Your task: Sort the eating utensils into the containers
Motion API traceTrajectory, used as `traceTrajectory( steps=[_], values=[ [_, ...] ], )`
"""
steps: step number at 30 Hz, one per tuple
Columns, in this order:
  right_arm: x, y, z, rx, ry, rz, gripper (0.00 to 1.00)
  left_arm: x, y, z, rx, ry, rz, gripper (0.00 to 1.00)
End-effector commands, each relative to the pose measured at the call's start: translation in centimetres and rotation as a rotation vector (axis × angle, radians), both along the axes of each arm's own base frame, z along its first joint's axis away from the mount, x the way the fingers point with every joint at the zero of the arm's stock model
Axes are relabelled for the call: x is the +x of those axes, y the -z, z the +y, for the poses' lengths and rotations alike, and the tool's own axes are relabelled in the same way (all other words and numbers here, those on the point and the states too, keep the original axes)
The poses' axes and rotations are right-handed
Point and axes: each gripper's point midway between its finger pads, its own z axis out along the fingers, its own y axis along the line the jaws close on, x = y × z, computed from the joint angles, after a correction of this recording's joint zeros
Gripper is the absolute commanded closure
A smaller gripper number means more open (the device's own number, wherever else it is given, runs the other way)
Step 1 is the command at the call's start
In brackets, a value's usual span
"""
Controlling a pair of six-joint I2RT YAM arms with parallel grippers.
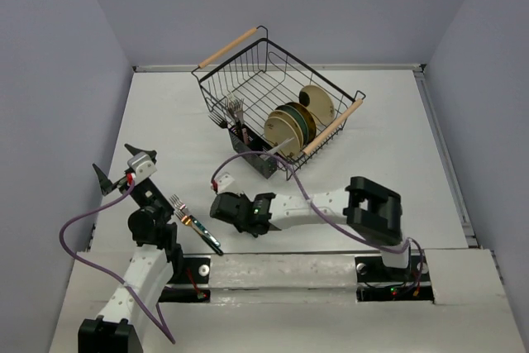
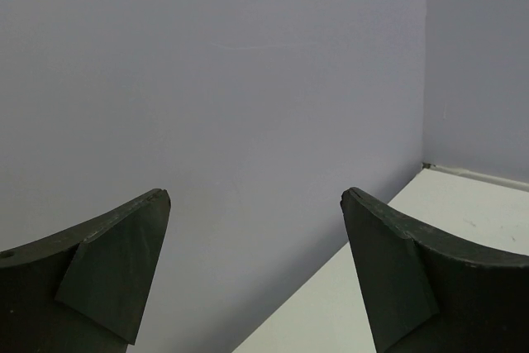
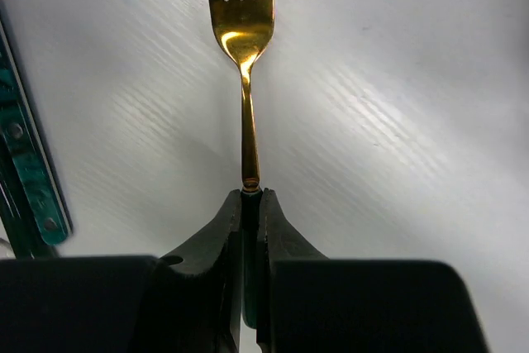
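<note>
Fork, gold-headed metal, clamped by its handle in right gripper, axis in line w/ jaws — small black slotted plastic caddy lies up-right of it in top view.

The work surface was a white table with a matt finish. At close range its top showed a faint diagonal grain. A narrow raised strip ran along the far edge, and a similar pale rail ran along the right side. Three plain walls enclosed the table: a back wall, a left wall and a right wall. All were a uniform pale lavender-grey and unmarked. In the left wrist view two wall faces met at a vertical corner, which ended at the table's edge. Lighting was even and diffuse, and shadows on the white surface were soft-edged and faint.
</note>
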Motion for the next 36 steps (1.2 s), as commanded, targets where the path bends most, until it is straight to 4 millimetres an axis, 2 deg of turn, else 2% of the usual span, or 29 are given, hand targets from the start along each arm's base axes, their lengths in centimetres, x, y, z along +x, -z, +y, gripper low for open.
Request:
traceTrajectory(
  steps=[1, 2, 4, 6, 8, 10, 12, 13, 15, 16, 17, 18, 19, 21, 22, 23, 25, 26, 27, 28, 29, 31, 34, 36],
  values=[
    [2.8, -10.9, 1.6, 0.365, -0.028, -0.247, 1.0, -0.3, 6.3, -0.1, 0.011, 0.008, 0.115, 0.01],
    [3.0, -12.5, 2.1, 0.457, -0.043, -0.299, 1.0, -0.4, 6.3, 0.0, 0.011, 0.004, 0.115, 0.01],
    [3.5, -16.1, 2.0, 0.508, -0.114, -0.414, 1.0, -0.5, 6.3, 0.1, 0.01, 0.001, 0.111, 0.01],
    [4.3, -19.1, 2.7, 0.569, -0.138, -0.491, 1.0, -0.5, 6.3, 0.1, 0.012, 0.0, 0.113, 0.01],
    [6.1, -19.6, 2.6, 0.521, -0.134, -0.513, 1.0, -0.5, 6.3, 0.0, 0.013, 0.001, 0.113, 0.01],
    [7.0, -21.4, 3.1, 0.533, -0.136, -0.541, 1.0, -0.4, 6.3, 0.0, 0.013, 0.003, 0.116, 0.01],
    [7.7, -21.9, 3.5, 0.544, -0.143, -0.544, 1.0, -0.5, 6.3, 0.0, 0.013, 0.001, 0.116, 0.01],
    [8.7, -22.8, 3.5, 0.562, -0.131, -0.557, 1.0, -0.5, 6.4, 0.0, 0.013, 0.003, 0.116, 0.01],
    [9.3, -23.9, 3.7, 0.589, -0.128, -0.586, 1.0, -0.4, 6.3, 0.0, 0.014, 0.004, 0.116, 0.01],
    [10.7, -24.6, 3.1, 0.568, -0.128, -0.638, 1.0, -0.4, 6.4, 0.0, 0.014, 0.005, 0.12, 0.01],
    [10.7, -25.3, 3.2, 0.584, -0.134, -0.658, 1.0, -0.3, 6.4, -0.1, 0.016, 0.007, 0.121, 0.01],
    [11.5, -27.0, 3.0, 0.611, -0.125, -0.697, 1.0, -0.2, 6.5, -0.1, 0.017, 0.011, 0.126, 0.01],
    [12.1, -27.7, 2.8, 0.616, -0.115, -0.716, 1.0, -0.2, 6.5, -0.1, 0.016, 0.011, 0.127, 0.01],
    [14.6, -29.9, 1.3, 0.619, -0.016, -0.786, 1.0, -0.1, 6.6, -0.2, 0.017, 0.015, 0.131, 0.01],
    [14.7, -29.9, 1.3, 0.614, -0.018, -0.791, 1.0, -0.1, 6.6, -0.2, 0.017, 0.015, 0.131, 0.01],
    [16.3, -30.6, 0.0, 0.616, 0.056, -0.827, 1.0, -0.1, 6.6, -0.2, 0.017, 0.015, 0.131, 0.01],
    [17.8, -30.9, -1.4, 0.62, 0.123, -0.86, 1.0, -0.1, 6.5, -0.2, 0.017, 0.016, 0.129, 0.01],
    [18.9, -31.6, -2.4, 0.649, 0.169, -0.889, 1.0, -0.1, 6.6, -0.2, 0.018, 0.016, 0.132, 0.01],
    [18.9, -31.6, -2.6, 0.658, 0.18, -0.898, 1.0, -0.1, 6.6, -0.2, 0.017, 0.016, 0.131, 0.01],
    [19.5, -30.9, -3.2, 0.644, 0.196, -0.91, 1.0, -0.1, 6.6, -0.2, 0.017, 0.016, 0.131, 0.01],
    [19.5, -31.2, -3.3, 0.67, 0.204, -0.93, 1.0, -0.1, 6.6, -0.2, 0.018, 0.016, 0.132, 0.01],
    [19.9, -30.2, -3.5, 0.654, 0.2, -0.936, 1.0, -0.1, 6.6, -0.2, 0.019, 0.021, 0.131, 0.01],
    [20.1, -28.2, -2.7, 0.648, 0.179, -0.929, 1.0, 0.0, 6.7, -0.3, 0.02, 0.028, 0.132, 0.01],
    [20.3, -27.5, -2.8, 0.64, 0.191, -0.934, 1.0, 0.1, 6.7, -0.4, 0.021, 0.029, 0.135, 0.01]
  ],
)
